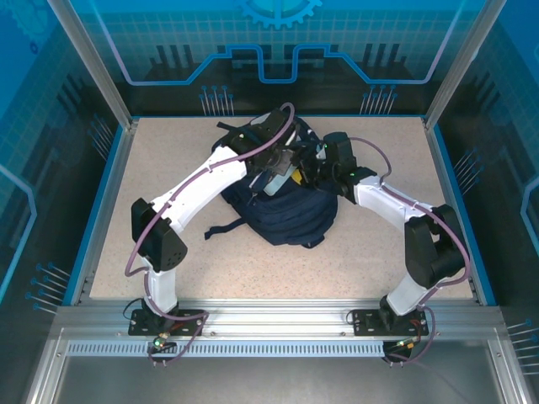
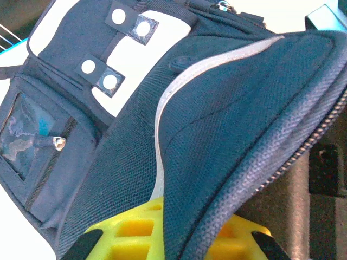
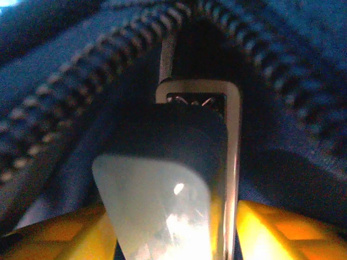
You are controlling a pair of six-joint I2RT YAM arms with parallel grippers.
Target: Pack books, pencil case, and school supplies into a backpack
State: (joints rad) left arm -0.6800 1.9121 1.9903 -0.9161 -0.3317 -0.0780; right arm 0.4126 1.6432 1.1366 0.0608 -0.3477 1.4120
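Observation:
The navy backpack (image 1: 286,215) lies in the middle of the table with both arms over its top. My left gripper (image 2: 181,222) is shut on the edge of the backpack's (image 2: 227,108) flap, and the zipper-edged fabric runs between its yellow fingers (image 2: 130,230). My right gripper (image 3: 173,222) is at the open zipper mouth (image 3: 65,108). A small school-supply item (image 3: 157,184) with a translucent whitish body, a dark top and a metal rim stands between its fingers. That item hides their inner edges. The books and the pencil case are out of view.
The speckled tabletop (image 1: 168,168) lies bare around the backpack, inside blue rails and glass walls. Dark straps (image 1: 223,229) trail off the backpack toward the left arm. The left arm (image 1: 194,194) and the right arm (image 1: 396,206) arch in from the near edge.

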